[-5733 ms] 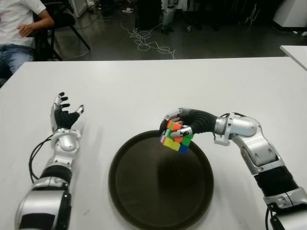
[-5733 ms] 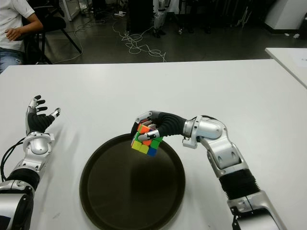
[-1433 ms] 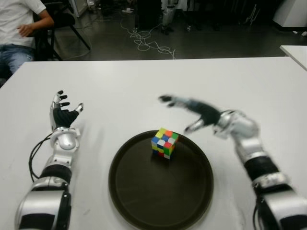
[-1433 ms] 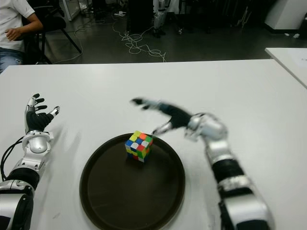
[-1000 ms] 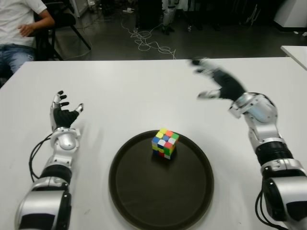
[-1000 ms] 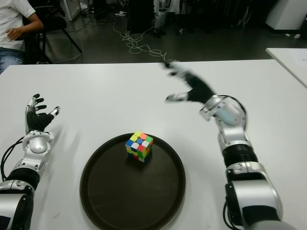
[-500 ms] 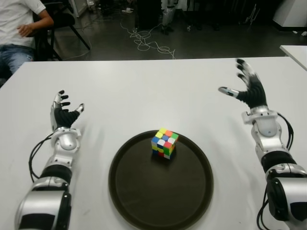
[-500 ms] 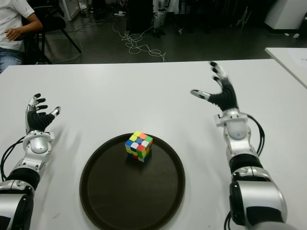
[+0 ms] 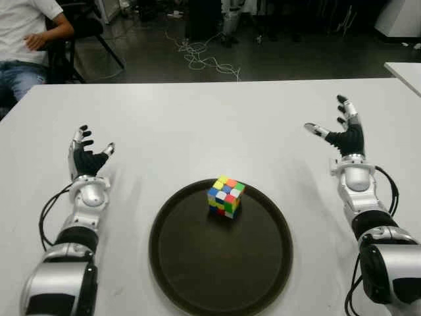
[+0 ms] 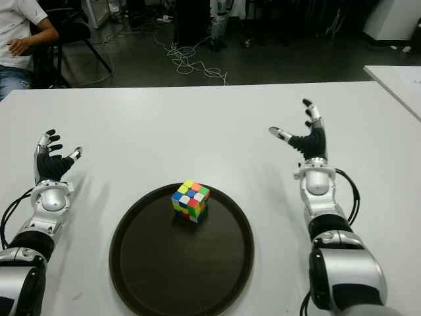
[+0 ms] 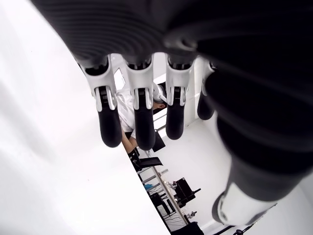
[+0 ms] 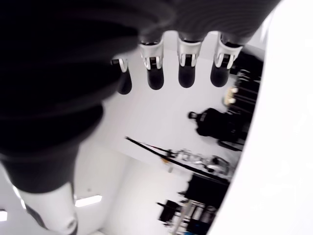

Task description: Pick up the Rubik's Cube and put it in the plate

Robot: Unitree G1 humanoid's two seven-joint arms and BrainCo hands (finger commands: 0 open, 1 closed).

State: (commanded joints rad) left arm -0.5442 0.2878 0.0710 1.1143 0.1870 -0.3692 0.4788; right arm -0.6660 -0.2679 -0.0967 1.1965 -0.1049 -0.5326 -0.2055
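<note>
Your Rubik's Cube [image 9: 225, 196] sits inside the plate [image 9: 197, 276]; placement looks complete. Right hand [image 9: 342, 135] and left hand [image 9: 87, 158] hover beside it, fingers spread, empty. Nothing further seems required.

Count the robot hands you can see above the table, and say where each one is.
2. The left hand shows left of the plate; the right hand shows to its right, beyond the rim. Both are open and empty. The Rubik's Cube sits in the plate.
</note>
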